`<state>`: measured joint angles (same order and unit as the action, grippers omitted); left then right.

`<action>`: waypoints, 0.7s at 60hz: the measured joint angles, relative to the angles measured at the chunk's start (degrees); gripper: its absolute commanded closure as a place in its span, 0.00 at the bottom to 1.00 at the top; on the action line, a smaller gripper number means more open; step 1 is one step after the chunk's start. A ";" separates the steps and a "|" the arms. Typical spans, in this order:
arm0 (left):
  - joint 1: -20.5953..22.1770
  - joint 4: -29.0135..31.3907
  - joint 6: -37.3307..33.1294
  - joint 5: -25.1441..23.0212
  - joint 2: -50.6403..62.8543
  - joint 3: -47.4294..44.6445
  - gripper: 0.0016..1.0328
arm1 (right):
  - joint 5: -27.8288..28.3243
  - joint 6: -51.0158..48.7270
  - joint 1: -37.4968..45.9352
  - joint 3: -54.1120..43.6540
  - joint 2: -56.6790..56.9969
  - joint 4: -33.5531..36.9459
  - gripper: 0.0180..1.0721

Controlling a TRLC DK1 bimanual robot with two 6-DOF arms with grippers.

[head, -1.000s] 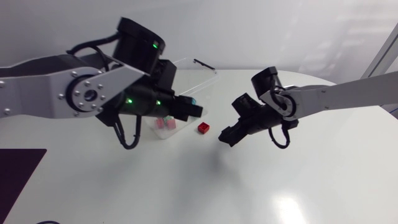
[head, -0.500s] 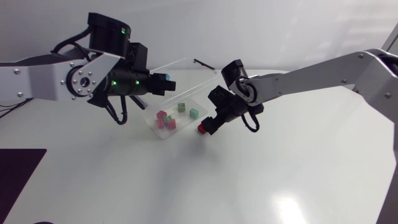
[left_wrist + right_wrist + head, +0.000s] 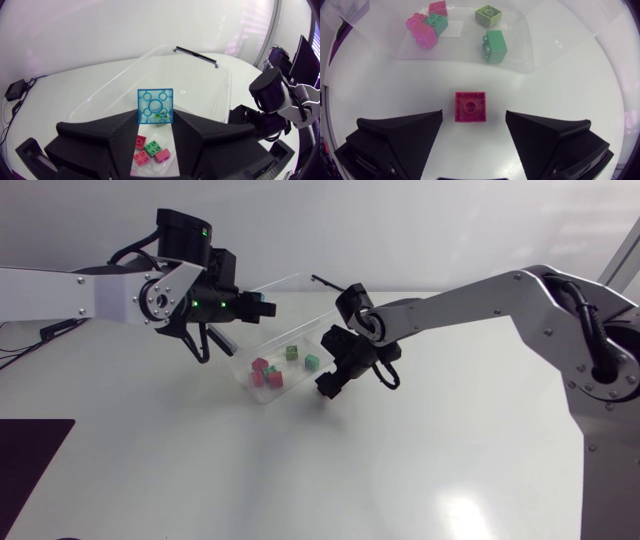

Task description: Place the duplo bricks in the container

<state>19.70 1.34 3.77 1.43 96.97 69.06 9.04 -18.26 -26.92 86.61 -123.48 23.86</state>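
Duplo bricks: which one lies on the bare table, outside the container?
The red brick between the right tool's open fingers, just outside the container wall. The rest lie inside, except the blue brick held in the left tool.

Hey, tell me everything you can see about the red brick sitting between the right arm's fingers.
The red brick is a small square piece that looks like glossy plastic. Its upward face shows a raised rim and one central ring, so it may be underside up. It lies flat on the white table, just outside the clear container, near its wall. It sits between the open fingers of the right end effector and touches neither.
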 measured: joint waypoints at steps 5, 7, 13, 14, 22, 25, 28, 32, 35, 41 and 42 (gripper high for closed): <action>-0.04 0.02 -0.44 0.00 1.55 0.85 0.27 | -0.11 0.00 0.00 1.51 -0.61 1.31 0.25; -0.04 0.04 -0.68 0.00 2.10 1.11 0.21 | -0.13 0.00 0.00 2.08 -0.81 1.62 0.28; -0.26 0.24 -1.05 -0.02 3.26 1.64 0.12 | -0.13 -0.07 -0.04 3.87 -1.77 3.02 0.37; -0.35 0.31 -1.05 -0.02 3.37 1.73 0.12 | -0.15 -0.20 -0.07 4.17 -1.92 3.30 0.39; -1.55 0.83 -1.31 0.00 3.58 1.90 0.10 | -0.15 -0.63 -0.81 5.97 -3.87 5.70 0.48; -2.10 0.94 -1.33 0.00 3.58 1.95 0.10 | -0.15 -1.07 -1.20 6.08 -4.46 6.27 0.51; -2.60 1.11 -1.49 0.02 3.56 1.95 0.10 | -0.15 -1.11 -1.55 6.08 -4.79 6.67 0.58; -3.17 1.64 -1.79 0.00 3.19 1.92 0.10 | -0.17 -1.31 -1.88 6.08 -4.81 6.82 0.66; -3.50 2.01 -2.16 0.00 2.54 1.92 0.10 | -0.15 -1.31 -1.92 6.08 -4.79 6.80 0.72; -3.98 2.16 -2.36 0.00 -0.96 1.09 0.09 | -0.15 -1.29 -1.90 4.96 -3.67 6.78 0.76; -4.02 2.16 -2.36 0.00 -1.73 0.83 0.09 | -0.17 -1.29 -1.90 4.61 -3.21 6.82 0.76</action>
<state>15.68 3.51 1.41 1.43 95.24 69.89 8.86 -19.55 -28.82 91.22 -126.69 30.68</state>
